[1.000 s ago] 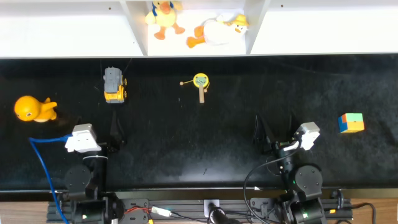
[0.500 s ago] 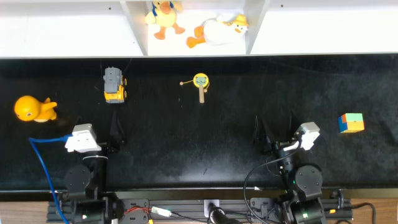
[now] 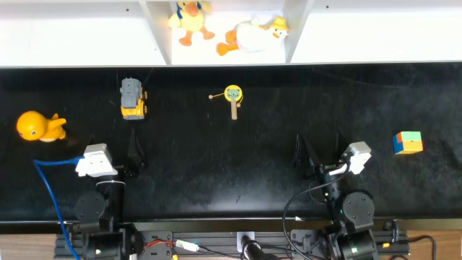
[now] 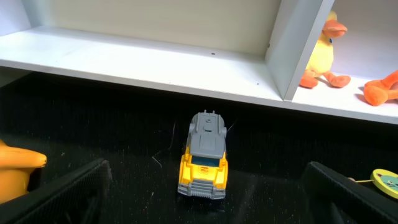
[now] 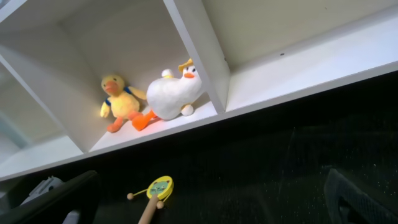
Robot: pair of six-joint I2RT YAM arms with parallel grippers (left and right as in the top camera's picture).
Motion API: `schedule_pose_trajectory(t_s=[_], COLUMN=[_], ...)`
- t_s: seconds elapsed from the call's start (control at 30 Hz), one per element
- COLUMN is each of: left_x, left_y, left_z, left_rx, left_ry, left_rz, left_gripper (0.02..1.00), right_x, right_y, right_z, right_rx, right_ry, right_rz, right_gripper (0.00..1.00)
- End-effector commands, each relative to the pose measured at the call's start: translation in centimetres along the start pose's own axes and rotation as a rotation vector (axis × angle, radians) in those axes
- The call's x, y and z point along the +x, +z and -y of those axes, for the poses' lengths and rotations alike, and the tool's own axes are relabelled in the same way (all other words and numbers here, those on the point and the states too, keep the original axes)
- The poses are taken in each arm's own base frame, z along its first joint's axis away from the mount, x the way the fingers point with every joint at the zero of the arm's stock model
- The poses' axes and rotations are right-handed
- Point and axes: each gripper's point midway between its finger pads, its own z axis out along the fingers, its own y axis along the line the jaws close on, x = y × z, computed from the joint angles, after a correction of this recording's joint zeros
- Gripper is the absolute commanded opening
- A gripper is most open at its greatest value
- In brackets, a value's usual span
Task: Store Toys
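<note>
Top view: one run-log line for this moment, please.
left hand: open, empty, facing truck | right hand: open, empty | on mat: truck, orange duck, rattle, cube | in shelf: yellow plush, white plush

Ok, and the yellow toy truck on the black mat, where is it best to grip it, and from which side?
Probably grip the toy truck across its flat yellow sides, mid-length, coming down from above. It stands upright on its wheels, its length running toward the shelf, so both sides are free.
</note>
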Motion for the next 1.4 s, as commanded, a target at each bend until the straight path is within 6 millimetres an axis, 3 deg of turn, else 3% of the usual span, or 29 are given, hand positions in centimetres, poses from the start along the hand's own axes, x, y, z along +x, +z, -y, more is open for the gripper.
schedule_pose_trajectory(t_s=[0.03, 0.43, 0.77, 0.93, 1.07, 1.2, 1.4], left_x=[0.1, 0.0, -0.7, -4.4, -7.6, -12.2, -19.9], left_y=[0.0, 0.0, -0.1, -1.0, -3.3, -6.6, -10.2], left_z=[-0.1, 0.0, 1.2, 1.4, -1.6, -4.2, -5.8], left_rx=[-0.007, -0.004, 0.068, 0.057, -0.147, -0.347, -0.517], left_ry=[-0.006, -0.007, 0.026, 0.027, 0.021, 0.031, 0.163], left_rz=[0.006, 0.009, 0.034, 0.094, 0.045, 0.014, -0.022], left_gripper=[0.998, 0.998, 0.998, 0.998, 0.998, 0.996, 0.996], right_x=[0.5, 0.5, 0.5, 0.5, 0.5, 0.5, 0.5], right_y=[0.0, 0.0, 0.0, 0.0, 0.0, 0.0, 0.0], right_z=[0.0, 0.0, 0.0, 0.0, 0.0, 0.0, 0.0], right_rx=[-0.009, -0.009, -0.009, -0.009, -0.009, -0.009, -0.009], right_ry=[-0.003, -0.003, -0.003, -0.003, -0.003, -0.003, -0.003], right_rz=[-0.007, -0.007, -0.007, -0.007, -0.007, -0.007, -0.007], right_gripper=[0.993, 0.993, 0.998, 0.996, 0.993, 0.998, 0.996])
